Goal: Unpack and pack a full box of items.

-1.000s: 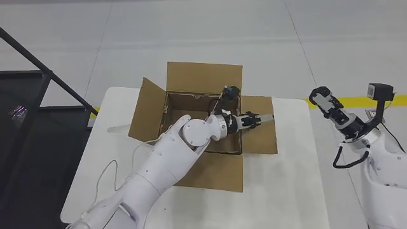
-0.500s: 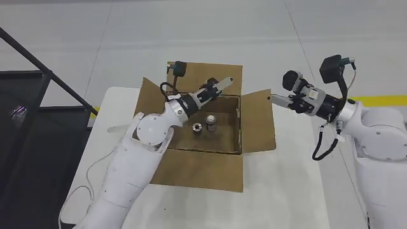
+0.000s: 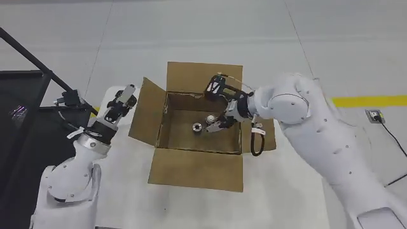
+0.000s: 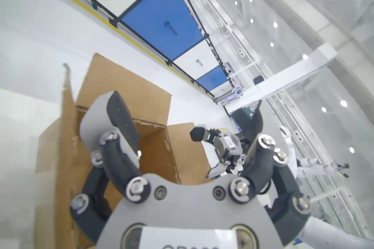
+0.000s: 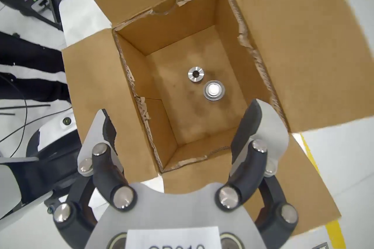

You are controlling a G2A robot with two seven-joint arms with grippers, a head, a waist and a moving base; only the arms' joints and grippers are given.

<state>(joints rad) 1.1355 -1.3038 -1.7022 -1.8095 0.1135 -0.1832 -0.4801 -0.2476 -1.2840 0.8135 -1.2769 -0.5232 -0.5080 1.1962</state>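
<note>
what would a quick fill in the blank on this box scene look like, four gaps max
1. The cardboard box has ___ small metal parts on its floor.
2. The right gripper hangs above the box with its fingers ___.
3. The left gripper sits ___ the box rather than inside it.
4. The box stands on a ___ table.

Missing words: two; open; outside; white
</note>
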